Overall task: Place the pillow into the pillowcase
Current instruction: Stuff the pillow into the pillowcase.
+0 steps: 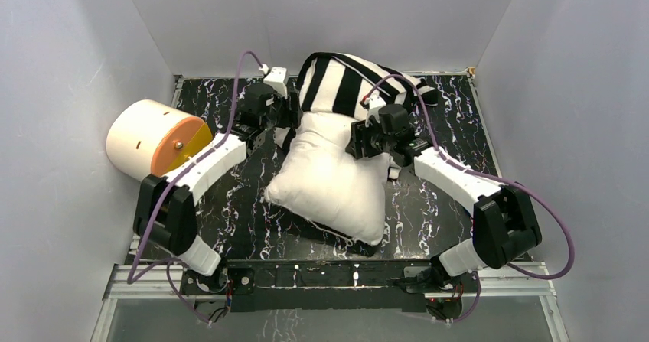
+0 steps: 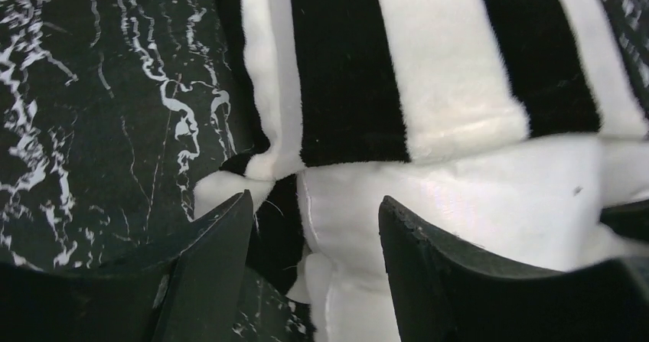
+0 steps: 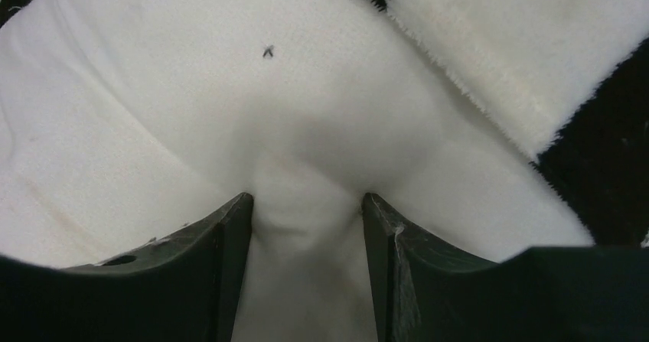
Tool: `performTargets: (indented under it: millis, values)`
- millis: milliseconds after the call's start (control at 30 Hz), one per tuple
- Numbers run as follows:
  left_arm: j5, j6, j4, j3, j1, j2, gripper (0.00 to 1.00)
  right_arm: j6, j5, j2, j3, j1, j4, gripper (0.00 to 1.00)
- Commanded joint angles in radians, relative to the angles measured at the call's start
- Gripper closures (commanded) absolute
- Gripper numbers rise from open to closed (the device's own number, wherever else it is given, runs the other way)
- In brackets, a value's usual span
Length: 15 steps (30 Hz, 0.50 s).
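We see the pillow (image 1: 329, 177) with only its far edge tucked in the pillowcase (image 1: 340, 82), most left outside; left gripper (image 2: 315, 200) open and empty at the pillowcase mouth, right gripper (image 3: 306, 198) parted around a pillow fold, grip unclear.

Pillow (image 1: 329, 181) of smooth plain white cloth, pillowcase (image 1: 340, 82) of short fuzzy plush (a slight sheen on it), worktop (image 1: 249, 208) glossy marbled black, fingers (image 2: 207, 273) matt black plastic
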<state>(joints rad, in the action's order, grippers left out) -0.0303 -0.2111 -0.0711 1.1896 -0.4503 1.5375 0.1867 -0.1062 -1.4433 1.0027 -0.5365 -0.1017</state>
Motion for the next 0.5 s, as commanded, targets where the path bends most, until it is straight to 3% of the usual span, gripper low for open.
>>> performTargets:
  millis: [0,200,267,300,333,433,467]
  values:
    - [0.246,0.291,-0.112,0.069,0.010,0.069,0.41,-0.149,-0.127,-0.012,-0.043,0.122,0.091,0.40]
    - [0.284,0.397,-0.159,0.152,0.012,0.222,0.34,-0.210,-0.184,-0.045,-0.041,0.168,0.092,0.41]
    - [0.249,0.420,-0.205,0.160,0.011,0.269,0.36,-0.221,-0.198,-0.053,-0.046,0.182,0.121,0.41]
    - [0.231,0.426,-0.236,0.158,0.012,0.282,0.41,-0.224,-0.202,-0.056,-0.048,0.191,0.123,0.40]
    - [0.211,0.437,-0.267,0.153,0.012,0.293,0.53,-0.227,-0.202,-0.059,-0.051,0.200,0.124,0.40]
    - [0.221,0.414,-0.312,0.141,0.010,0.279,0.98,-0.185,-0.132,-0.080,-0.025,0.227,0.088,0.40]
    - [0.252,0.395,-0.300,0.141,0.008,0.256,1.00,-0.148,-0.095,-0.086,0.017,0.228,0.021,0.38]
